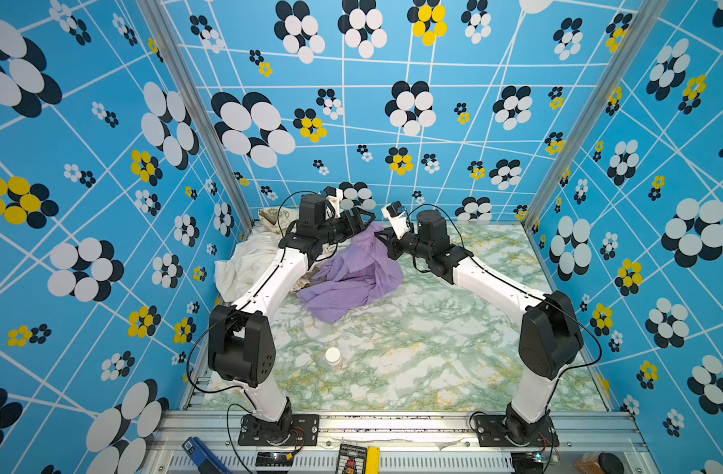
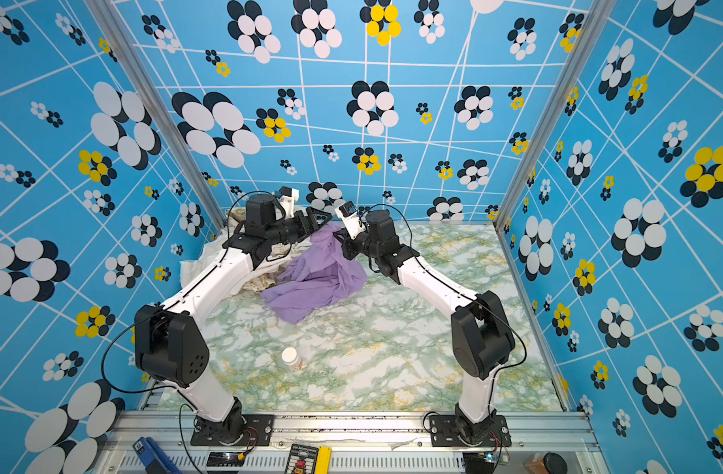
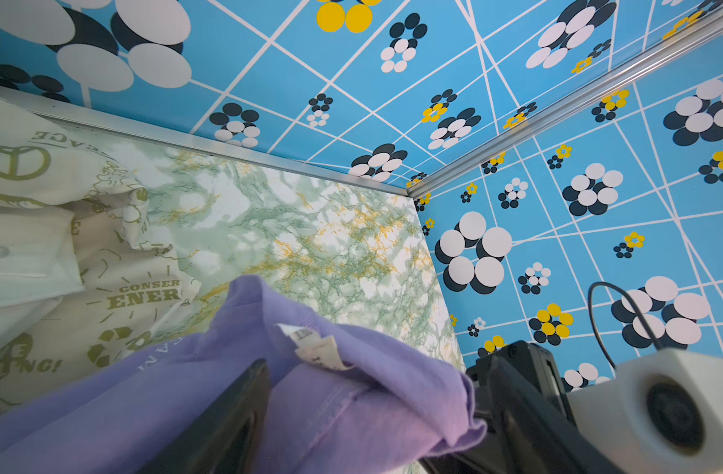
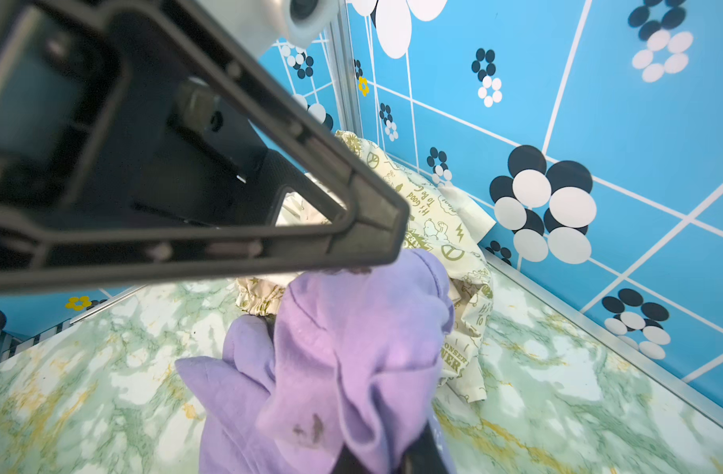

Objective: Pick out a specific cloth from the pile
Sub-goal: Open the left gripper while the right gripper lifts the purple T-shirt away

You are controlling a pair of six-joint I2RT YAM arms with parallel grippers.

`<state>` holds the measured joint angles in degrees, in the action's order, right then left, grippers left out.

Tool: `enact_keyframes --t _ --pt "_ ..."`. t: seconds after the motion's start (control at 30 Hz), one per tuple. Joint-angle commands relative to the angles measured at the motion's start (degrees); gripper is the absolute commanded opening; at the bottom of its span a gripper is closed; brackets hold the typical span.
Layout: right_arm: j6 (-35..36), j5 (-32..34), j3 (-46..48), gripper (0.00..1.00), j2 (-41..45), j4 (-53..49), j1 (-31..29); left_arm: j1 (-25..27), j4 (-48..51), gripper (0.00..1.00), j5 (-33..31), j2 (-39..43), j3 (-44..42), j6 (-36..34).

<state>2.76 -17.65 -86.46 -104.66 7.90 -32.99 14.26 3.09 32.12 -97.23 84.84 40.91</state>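
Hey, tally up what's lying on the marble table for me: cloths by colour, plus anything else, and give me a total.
purple cloth: 1
white cloth: 1
cream cloth with green print: 1
small white-capped bottle: 1
Total: 4

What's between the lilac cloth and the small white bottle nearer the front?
Nothing. In both top views only bare marble-patterned tabletop separates the lilac cloth from the white bottle.
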Motion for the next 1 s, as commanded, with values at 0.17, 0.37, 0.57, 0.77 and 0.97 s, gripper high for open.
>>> enact_keyframes --t 0.17,0.37,0.57,0.77,0.97 --pt "1.51 2.48 -0.74 0.0 4.7 3.78 -0.19 -0.95 -2.41 0.94 -2.31 4.09 -3.25 0.4" --pt "3.38 3.65 -1.24 0.0 6.42 3.87 -0.18 -1.06 -3.06 0.96 -3.23 5.44 -4.75 0.97" --pt "4.58 5.19 -1.27 0.0 8.09 4.22 -0.21 -1.0 -4.98 0.99 -5.39 7.45 -7.3 1.98" --pt "6.42 7.33 -0.77 0.0 9.8 4.01 -0.14 -0.99 -5.42 0.99 -6.17 8.72 -8.91 2.59" --pt "7.02 9.15 -0.05 0.0 11.55 4.05 0.49 -0.97 -6.43 0.99 -7.31 10.03 -10.69 3.3"
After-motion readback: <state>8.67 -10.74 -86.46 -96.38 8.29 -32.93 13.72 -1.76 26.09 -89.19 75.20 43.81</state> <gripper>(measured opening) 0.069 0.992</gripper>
